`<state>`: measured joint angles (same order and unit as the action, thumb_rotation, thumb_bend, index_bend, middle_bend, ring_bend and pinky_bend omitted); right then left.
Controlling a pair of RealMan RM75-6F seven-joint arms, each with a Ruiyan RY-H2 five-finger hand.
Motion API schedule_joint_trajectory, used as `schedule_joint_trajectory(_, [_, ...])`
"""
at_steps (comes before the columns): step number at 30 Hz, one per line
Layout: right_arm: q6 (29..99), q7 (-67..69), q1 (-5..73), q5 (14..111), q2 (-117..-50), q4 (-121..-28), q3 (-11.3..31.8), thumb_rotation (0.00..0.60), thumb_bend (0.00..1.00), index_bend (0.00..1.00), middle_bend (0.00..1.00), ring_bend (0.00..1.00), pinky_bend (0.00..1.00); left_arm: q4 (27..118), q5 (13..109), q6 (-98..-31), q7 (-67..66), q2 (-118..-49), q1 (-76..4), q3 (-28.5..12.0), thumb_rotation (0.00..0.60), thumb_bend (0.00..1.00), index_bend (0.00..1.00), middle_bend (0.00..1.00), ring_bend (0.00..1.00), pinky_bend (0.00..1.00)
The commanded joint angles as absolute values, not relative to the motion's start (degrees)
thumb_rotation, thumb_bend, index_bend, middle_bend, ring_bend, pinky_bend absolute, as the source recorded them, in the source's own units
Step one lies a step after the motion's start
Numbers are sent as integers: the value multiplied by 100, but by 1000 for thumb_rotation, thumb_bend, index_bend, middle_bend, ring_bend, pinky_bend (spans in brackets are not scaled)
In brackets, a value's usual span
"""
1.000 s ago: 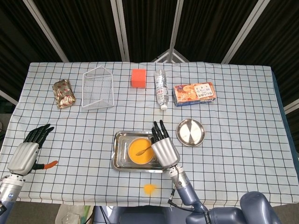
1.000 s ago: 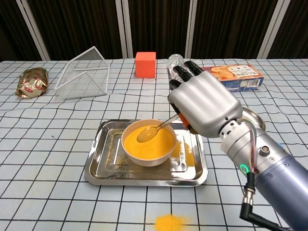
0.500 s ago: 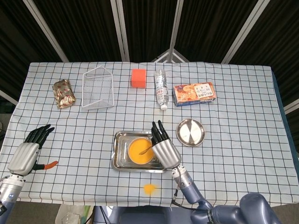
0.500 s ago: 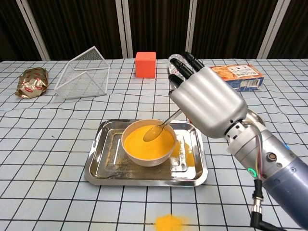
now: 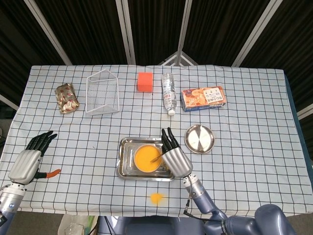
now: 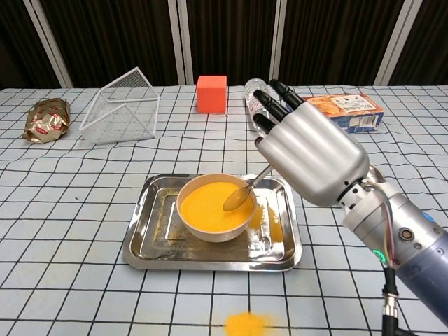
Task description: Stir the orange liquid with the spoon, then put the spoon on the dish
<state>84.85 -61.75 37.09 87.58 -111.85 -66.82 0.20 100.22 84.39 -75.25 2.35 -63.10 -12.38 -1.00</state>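
A bowl of orange liquid (image 6: 213,204) (image 5: 147,157) stands in a steel tray (image 6: 150,246) (image 5: 125,168). My right hand (image 6: 311,152) (image 5: 175,158) holds a metal spoon (image 6: 243,194) (image 5: 156,158), whose tip is dipped into the right side of the liquid; the hand's back hides part of the handle. The round steel dish (image 5: 199,138) (image 6: 376,172) lies right of the tray, mostly hidden behind my right hand in the chest view. My left hand (image 5: 30,158) rests open near the table's left front edge, holding nothing.
At the back stand a wire basket (image 5: 103,92), an orange block (image 5: 145,81), a lying plastic bottle (image 5: 168,92), a snack box (image 5: 203,98) and a foil packet (image 5: 67,97). Orange powder (image 5: 156,198) is spilled in front of the tray. My left hand's thumb is orange-tipped.
My right hand has shifted right, carrying the spoon's tip from the middle-left of the bowl to its right side. The left hand has not moved.
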Motion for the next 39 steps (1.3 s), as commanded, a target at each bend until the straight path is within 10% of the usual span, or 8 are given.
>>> schedule_joint_trajectory(1, [8489, -6172, 3665, 8796, -11161, -6685, 24, 600, 777, 694, 261, 0, 0, 10026, 8452, -7550, 279, -6298, -1226, -100, 600, 0, 0, 0, 0, 20])
schedule_joint_trajectory(39, [8369, -6448, 3408, 9285, -11433, -6484, 330, 600, 779, 702, 264, 0, 0, 10038, 8534, -7616, 468, -6243, -1184, -75, 600, 0, 0, 0, 0, 20])
